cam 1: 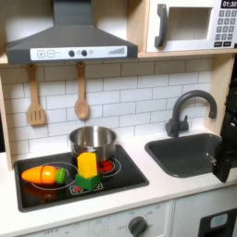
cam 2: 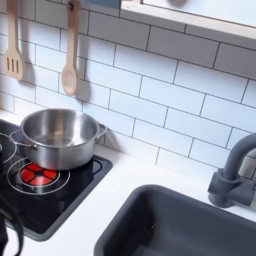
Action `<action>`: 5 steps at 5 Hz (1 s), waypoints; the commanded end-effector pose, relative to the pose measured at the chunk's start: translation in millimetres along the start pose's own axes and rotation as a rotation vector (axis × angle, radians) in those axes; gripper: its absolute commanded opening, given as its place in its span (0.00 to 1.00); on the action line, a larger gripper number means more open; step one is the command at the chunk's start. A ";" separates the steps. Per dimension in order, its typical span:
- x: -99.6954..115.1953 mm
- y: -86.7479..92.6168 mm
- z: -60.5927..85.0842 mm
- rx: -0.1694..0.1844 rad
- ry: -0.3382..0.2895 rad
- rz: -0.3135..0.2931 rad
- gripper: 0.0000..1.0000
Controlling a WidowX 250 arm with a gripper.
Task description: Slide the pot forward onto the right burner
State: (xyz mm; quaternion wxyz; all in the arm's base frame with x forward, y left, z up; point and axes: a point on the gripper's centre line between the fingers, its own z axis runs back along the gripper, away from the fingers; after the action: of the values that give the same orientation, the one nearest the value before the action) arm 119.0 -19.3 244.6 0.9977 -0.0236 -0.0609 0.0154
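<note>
The pot [cam 1: 93, 143] stands at the cooktop's [cam 1: 130, 175] back right corner, behind the right burner [cam 2: 38, 176], whose red ring lies uncovered. The slide appears not yet done. The gripper [cam 1: 225, 159] hangs over the sink [cam 1: 176, 162]; its jaw state cannot be determined.

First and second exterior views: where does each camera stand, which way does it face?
First exterior view: in front, facing the wall; dark shape at the first exterior view's right edge, maybe the arm.
Second exterior view: closer, higher, looking down at the pot and burner; dark bit in a lower corner, unclear.
Shared: pot, sink, faucet.
</note>
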 end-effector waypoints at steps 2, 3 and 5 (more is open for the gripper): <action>5.5 5.9 1.9 0.015 -0.016 0.012 1.00; 8.0 9.8 1.2 0.013 -0.016 0.028 1.00; 20.8 25.5 1.6 0.021 -0.022 0.075 1.00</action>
State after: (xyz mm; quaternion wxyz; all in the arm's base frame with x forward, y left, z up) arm 138.9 7.1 247.2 0.9959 -0.0136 -0.0709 0.0539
